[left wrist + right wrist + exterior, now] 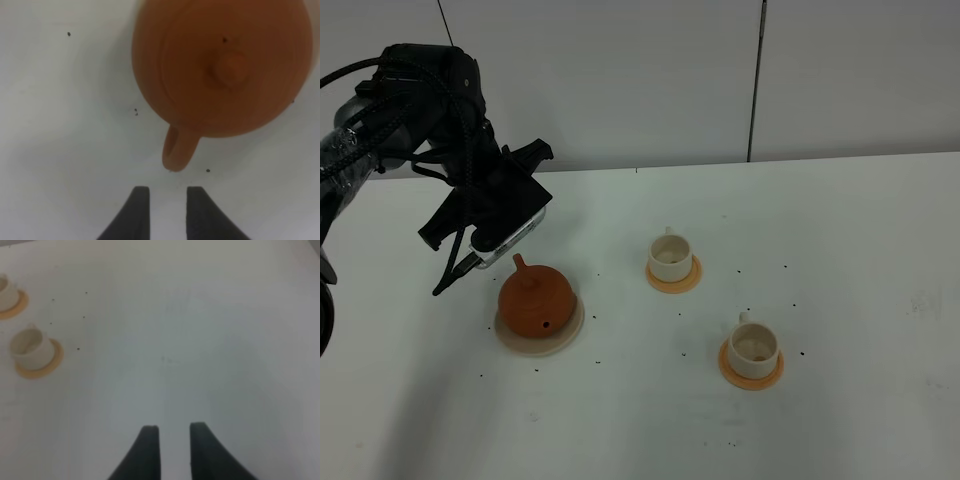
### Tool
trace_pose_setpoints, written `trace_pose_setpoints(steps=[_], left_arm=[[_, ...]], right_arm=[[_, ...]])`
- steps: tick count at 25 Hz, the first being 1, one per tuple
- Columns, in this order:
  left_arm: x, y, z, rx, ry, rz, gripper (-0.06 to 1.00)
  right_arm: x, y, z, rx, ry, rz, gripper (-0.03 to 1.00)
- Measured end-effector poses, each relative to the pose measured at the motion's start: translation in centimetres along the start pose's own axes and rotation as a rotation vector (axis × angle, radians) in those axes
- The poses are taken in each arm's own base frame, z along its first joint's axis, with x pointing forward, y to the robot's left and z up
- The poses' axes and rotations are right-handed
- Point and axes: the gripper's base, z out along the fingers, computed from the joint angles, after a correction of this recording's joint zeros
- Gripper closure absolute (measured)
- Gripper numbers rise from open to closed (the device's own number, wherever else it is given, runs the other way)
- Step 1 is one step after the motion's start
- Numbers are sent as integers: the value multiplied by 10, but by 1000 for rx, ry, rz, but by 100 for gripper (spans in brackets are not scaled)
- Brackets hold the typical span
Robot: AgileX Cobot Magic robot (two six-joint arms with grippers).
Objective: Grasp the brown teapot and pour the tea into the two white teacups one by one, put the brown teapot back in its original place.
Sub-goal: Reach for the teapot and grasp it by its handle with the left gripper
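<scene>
The brown teapot (pixel 533 300) sits upright with its lid on, resting on the beige round coaster (pixel 574 326). Its loop handle (pixel 177 147) points toward my left gripper (pixel 167 197), which hangs just short of it. The jaws are narrowly open with nothing between them. In the exterior view the left gripper (pixel 470 262) is behind and left of the teapot. Two white teacups (pixel 670 257) (pixel 753 345) stand on orange coasters to the right. My right gripper (pixel 174 435) hovers over bare table, jaws slightly apart and empty, with two teacups (pixel 31 344) off to its side.
The white table (pixel 840 230) is sprinkled with small dark specks. A second cup (pixel 5 292) is cut off at the edge of the right wrist view. The right arm is outside the exterior view. A pale wall stands behind the table.
</scene>
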Motion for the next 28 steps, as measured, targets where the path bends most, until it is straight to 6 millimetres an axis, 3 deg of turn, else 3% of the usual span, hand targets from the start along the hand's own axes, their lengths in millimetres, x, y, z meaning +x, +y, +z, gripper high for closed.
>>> trace_pose_setpoints(steps=[9,17,22,28], left_arm=[[2,-1,1,14,18,7,70],[-2,-6,12,50,-2,10,70],[-2,-5,30,85,-21,13,70],[-2,-6,33,91,-21,15,70]], right_arm=[[0,0,0,0,0,0,82],[0,0,0,0,0,0,82],[0,0,0,0,0,0,82],[0,0,0,0,0,0,82]])
